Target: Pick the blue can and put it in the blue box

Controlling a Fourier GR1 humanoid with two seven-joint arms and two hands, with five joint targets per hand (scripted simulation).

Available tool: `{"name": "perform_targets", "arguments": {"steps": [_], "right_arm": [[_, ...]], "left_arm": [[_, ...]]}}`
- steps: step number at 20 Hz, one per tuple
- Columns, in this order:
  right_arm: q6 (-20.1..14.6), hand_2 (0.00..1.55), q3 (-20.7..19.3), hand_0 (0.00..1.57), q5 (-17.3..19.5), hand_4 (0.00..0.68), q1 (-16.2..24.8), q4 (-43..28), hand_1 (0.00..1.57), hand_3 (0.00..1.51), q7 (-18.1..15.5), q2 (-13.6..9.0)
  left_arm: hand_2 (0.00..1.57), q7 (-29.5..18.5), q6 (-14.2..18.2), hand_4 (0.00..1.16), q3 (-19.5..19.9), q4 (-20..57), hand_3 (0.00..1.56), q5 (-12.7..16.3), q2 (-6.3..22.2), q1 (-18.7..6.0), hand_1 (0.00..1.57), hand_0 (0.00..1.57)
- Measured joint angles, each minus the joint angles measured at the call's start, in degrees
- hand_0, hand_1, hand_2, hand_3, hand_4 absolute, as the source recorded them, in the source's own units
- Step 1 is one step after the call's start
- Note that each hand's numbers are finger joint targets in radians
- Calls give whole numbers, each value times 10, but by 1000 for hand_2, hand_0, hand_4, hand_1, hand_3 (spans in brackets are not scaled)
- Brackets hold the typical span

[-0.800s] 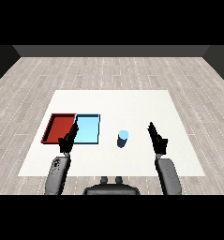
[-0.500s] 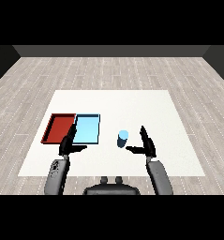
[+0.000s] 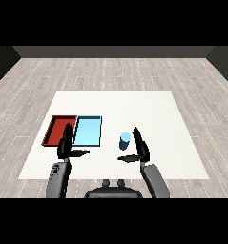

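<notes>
I see the small light blue cylindrical can standing upright on the white square desk, to the right of the two trays and nearer the desk's front edge than its back. It is not in either tray.

My right robot hand is just beside the can, on its right side. The fingers are straight and pointing up and away from me, and the thumb sticks out to the left, below the can. The hand is released and grasps nothing; from this view I cannot tell whether a fingertip touches the can's side.

My left robot hand hangs over the front edge of the shallow red rectangular tray, its fingers also straight and raised, the thumb pointing right toward the bottom edge of the shallow light blue rectangular tray. It too is released and holds nothing.

The red tray and the light blue tray lie side by side, touching along their long edges, red on the left. The light blue tray sits between the red tray and the can, with a strip of bare desk between it and the can. Pale wooden plank flooring surrounds the desk.
</notes>
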Motion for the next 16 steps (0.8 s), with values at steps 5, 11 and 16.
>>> {"name": "perform_targets", "arguments": {"steps": [5, 11, 16], "right_arm": [[0, 0, 11, 0, -8, 0, 11, 0, 0, 0, -24, -3], [7, 0, 6, 0, -14, 0, 20, -1, 0, 0, -34, -6], [1, 0, -4, 0, -17, 0, 3, 33, 0, 0, -51, 0]], "left_arm": [[0, -33, -9, 0, 5, 19, 0, 6, 0, 2, 0, 0], [0, -35, -12, 0, 5, 0, 0, 6, 4, 16, 0, 0], [0, -28, -6, 0, 3, -2, 0, 1, 3, 12, 0, 0]]}}
